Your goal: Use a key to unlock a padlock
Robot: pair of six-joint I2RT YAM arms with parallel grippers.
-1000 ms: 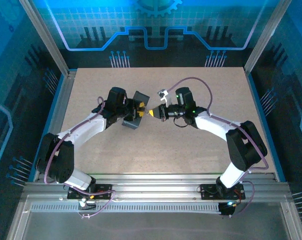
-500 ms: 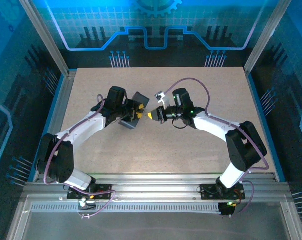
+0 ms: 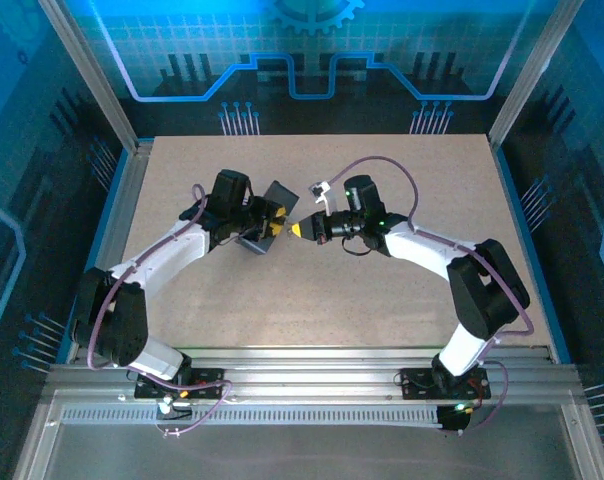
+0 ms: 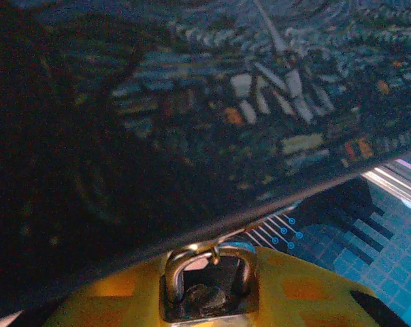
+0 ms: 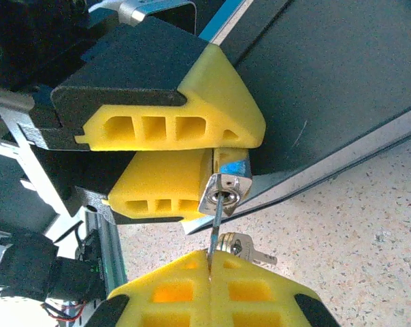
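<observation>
box (image 5: 328,88) crowding padlock (image 5: 226,187) (likely touching), open table (image 3: 382,310) around

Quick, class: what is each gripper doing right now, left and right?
Left gripper: closed, holding the padlock.
Right gripper: closed on the key, its blade in the padlock's keyhole.

padlock (image 4: 205,303) cut off below, key (image 5: 217,225) head hidden

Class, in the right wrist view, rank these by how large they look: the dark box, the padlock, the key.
1. dark box, though the frame edge cuts it off.
2. padlock.
3. key, counting its thin visible shaft. It sits nearer the camera, so the true gap is unsure.
</observation>
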